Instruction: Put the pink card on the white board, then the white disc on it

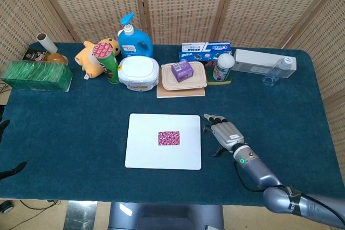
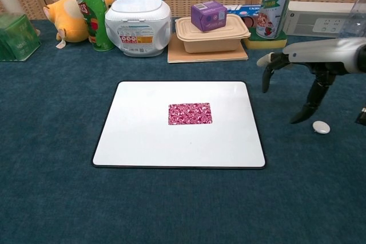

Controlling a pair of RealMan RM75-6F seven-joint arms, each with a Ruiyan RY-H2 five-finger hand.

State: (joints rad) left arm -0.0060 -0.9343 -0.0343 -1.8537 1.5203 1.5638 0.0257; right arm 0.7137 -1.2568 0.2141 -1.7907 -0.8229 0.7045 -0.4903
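Observation:
The pink patterned card (image 1: 168,138) (image 2: 190,114) lies flat near the middle of the white board (image 1: 144,155) (image 2: 143,144). A small white disc (image 2: 321,127) rests on the blue cloth to the right of the board; in the head view my hand covers it. My right hand (image 1: 226,133) (image 2: 311,68) hovers off the board's right edge, fingers spread and pointing down, holding nothing. One fingertip (image 2: 297,119) hangs just left of the disc, with a small gap between them. My left hand shows only at the left edge of the head view.
Along the back stand a green box (image 1: 36,76), plush toy (image 1: 91,55), crisp can (image 1: 108,61), blue bottle (image 1: 133,39), white tub (image 1: 138,72), food container with purple carton (image 1: 183,74), a can (image 1: 222,67) and a white box (image 1: 257,60).

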